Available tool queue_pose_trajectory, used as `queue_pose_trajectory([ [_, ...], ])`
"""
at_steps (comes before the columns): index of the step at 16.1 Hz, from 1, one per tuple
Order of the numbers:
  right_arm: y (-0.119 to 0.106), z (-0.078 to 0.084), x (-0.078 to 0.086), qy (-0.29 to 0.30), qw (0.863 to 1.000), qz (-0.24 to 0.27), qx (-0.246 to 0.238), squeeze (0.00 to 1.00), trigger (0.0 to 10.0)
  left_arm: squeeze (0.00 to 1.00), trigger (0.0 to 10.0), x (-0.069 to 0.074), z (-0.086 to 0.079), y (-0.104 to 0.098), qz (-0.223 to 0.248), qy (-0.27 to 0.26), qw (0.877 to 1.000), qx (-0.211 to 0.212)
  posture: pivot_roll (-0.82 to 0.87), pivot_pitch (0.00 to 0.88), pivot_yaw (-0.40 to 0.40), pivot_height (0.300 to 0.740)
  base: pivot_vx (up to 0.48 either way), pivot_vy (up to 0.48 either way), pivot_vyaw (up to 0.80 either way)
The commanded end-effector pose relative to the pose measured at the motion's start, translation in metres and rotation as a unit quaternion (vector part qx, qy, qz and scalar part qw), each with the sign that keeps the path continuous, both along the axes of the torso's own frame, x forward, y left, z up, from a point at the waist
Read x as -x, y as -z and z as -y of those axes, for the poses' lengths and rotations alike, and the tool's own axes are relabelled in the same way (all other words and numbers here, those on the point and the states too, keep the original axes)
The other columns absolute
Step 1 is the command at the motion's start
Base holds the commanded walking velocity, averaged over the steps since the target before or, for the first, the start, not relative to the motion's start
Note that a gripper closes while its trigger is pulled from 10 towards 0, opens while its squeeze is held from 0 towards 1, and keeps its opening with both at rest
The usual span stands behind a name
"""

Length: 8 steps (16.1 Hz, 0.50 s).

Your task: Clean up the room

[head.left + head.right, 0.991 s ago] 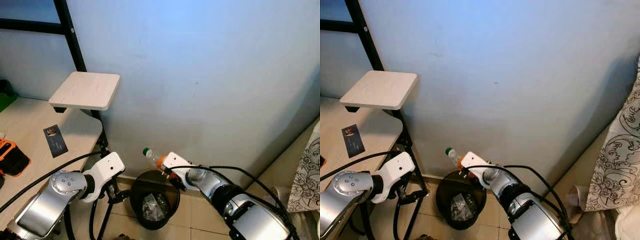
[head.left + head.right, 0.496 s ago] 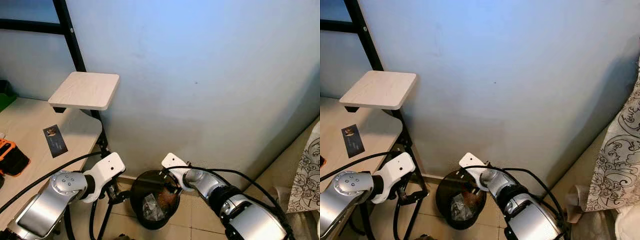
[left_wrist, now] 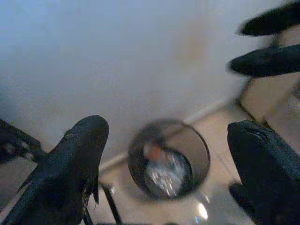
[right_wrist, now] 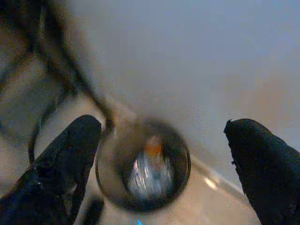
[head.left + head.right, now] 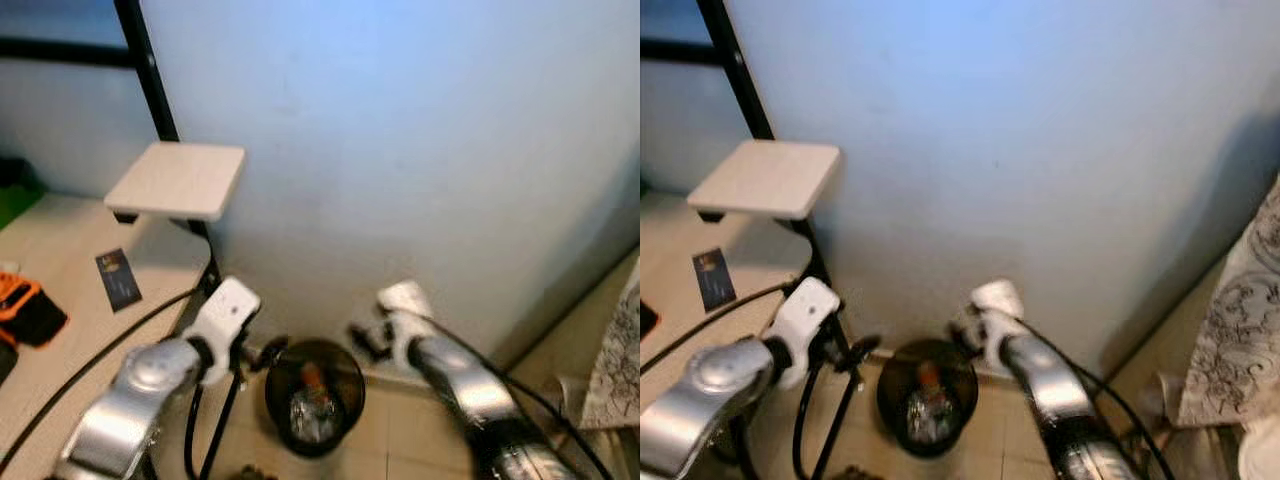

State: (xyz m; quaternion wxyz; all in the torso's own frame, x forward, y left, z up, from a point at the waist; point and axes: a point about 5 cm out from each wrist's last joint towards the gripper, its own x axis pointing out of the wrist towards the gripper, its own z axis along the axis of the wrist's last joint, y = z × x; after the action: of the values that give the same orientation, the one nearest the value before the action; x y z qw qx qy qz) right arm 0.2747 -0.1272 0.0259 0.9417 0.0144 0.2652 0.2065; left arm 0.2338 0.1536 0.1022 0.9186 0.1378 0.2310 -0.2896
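Observation:
A black round trash bin (image 5: 347,372) stands on the tiled floor against the blue wall. Inside it, on crumpled wrapping, lies a clear bottle with an orange label (image 5: 312,378). My right gripper (image 5: 363,338) hovers open just above the bin's right rim with nothing between its fingers. In the right wrist view the bin (image 4: 183,164) and bottle (image 4: 152,147) lie between its spread fingers (image 4: 77,140). My left gripper (image 5: 265,352) hangs open by the bin's left rim, holding nothing. The left wrist view looks down on the bin (image 3: 202,154). All views are blurred.
A light wooden desk (image 5: 60,260) stands at left, with a dark card (image 5: 118,278) and an orange-and-black object (image 5: 28,308) on it. A small wooden shelf (image 5: 178,180) on a black frame (image 5: 150,80) juts out above. A patterned cloth (image 5: 618,350) hangs at right.
The bottle left my right gripper and dropped into the bin. That gripper opened and drew back up and to the right. The camera shifted and the picture blurred.

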Motion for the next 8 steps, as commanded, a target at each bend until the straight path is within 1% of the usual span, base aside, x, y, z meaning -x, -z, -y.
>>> queue_pose_trajectory([
  [1, -0.024, 0.010, -0.001, 0.051, 0.998, 0.036, -0.029, 1.00, 10.0, 0.00, 10.0, -0.003, -0.001, -0.008, 0.026, -0.039, 0.999, -0.003, -0.07, 0.000, 0.016, 0.740, 0.000, 0.000, -0.75],
  [2, -0.030, 0.017, 0.005, 0.087, 0.995, 0.042, -0.036, 1.00, 10.0, 0.00, 10.0, -0.005, 0.001, -0.012, 0.047, -0.067, 0.997, 0.001, -0.09, 0.000, 0.012, 0.740, 0.000, 0.000, -0.78],
  [3, -0.031, 0.019, 0.007, 0.101, 0.993, 0.047, -0.037, 1.00, 10.0, 0.00, 10.0, -0.007, 0.002, -0.016, 0.064, -0.077, 0.995, 0.001, -0.09, 0.000, 0.010, 0.740, 0.000, 0.000, -0.78],
  [4, -0.034, 0.025, 0.012, 0.138, 0.989, 0.056, -0.025, 1.00, 10.0, 0.00, 10.0, -0.011, 0.004, -0.023, 0.093, -0.106, 0.990, 0.019, -0.09, 0.000, -0.002, 0.740, 0.000, 0.000, -0.78],
  [6, -0.039, 0.030, 0.015, 0.164, 0.984, 0.065, -0.019, 1.00, 10.0, 0.00, 10.0, -0.012, 0.002, -0.026, 0.101, -0.130, 0.986, 0.026, -0.09, 0.000, -0.006, 0.740, 0.000, 0.000, -0.78],
  [7, -0.044, 0.032, 0.016, 0.180, 0.981, 0.071, -0.022, 1.00, 10.0, 0.00, 10.0, -0.012, -0.002, -0.025, 0.099, -0.148, 0.984, 0.016, -0.10, 0.000, -0.008, 0.740, 0.000, 0.000, -0.78],
  [8, -0.056, 0.037, 0.019, 0.212, 0.973, 0.082, -0.033, 1.00, 10.0, 0.00, 10.0, -0.009, -0.008, -0.025, 0.102, -0.172, 0.980, 0.010, -0.09, 0.000, -0.015, 0.740, 0.000, 0.000, -0.78],
])
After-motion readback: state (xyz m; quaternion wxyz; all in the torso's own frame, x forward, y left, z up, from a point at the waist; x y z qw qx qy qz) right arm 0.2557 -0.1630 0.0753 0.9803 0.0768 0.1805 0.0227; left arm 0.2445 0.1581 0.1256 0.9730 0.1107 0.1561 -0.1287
